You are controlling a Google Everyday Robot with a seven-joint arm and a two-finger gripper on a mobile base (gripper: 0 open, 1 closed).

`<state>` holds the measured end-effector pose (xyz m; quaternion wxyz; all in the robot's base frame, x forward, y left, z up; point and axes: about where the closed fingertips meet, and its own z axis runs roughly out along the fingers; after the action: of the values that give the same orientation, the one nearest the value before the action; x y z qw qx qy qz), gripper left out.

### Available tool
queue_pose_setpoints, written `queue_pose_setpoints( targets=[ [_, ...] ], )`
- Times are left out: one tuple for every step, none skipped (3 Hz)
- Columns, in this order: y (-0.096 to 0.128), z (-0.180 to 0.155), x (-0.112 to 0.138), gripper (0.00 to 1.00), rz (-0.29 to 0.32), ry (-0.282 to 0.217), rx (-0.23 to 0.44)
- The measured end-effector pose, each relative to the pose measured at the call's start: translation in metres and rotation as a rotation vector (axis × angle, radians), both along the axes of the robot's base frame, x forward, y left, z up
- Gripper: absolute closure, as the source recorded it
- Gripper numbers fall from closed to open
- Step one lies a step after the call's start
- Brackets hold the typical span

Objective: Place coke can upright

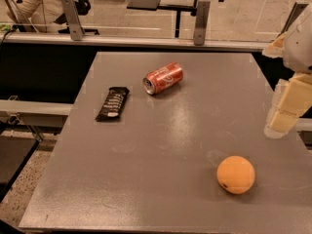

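coke can (163, 78) sideways, jaws — right edge (apart)

Grey table (161, 145) before glass partition (131, 16)

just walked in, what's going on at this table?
The coke can lies on its side toward the far middle of the grey table, with nothing holding it. The gripper hangs at the table's right edge, well apart from it. A black snack bar wrapper lies left of the can; an orange fruit sits front right. The can is not yet upright.
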<state>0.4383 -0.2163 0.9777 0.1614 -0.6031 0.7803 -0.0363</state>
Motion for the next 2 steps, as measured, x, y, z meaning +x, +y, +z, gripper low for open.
queue_pose_setpoints(
  targets=[
    [0.0, 0.0, 0.0, 0.0, 0.0, 0.0, 0.0],
    [0.013, -0.004, 0.02, 0.0, 0.05, 0.008, 0.044]
  ],
)
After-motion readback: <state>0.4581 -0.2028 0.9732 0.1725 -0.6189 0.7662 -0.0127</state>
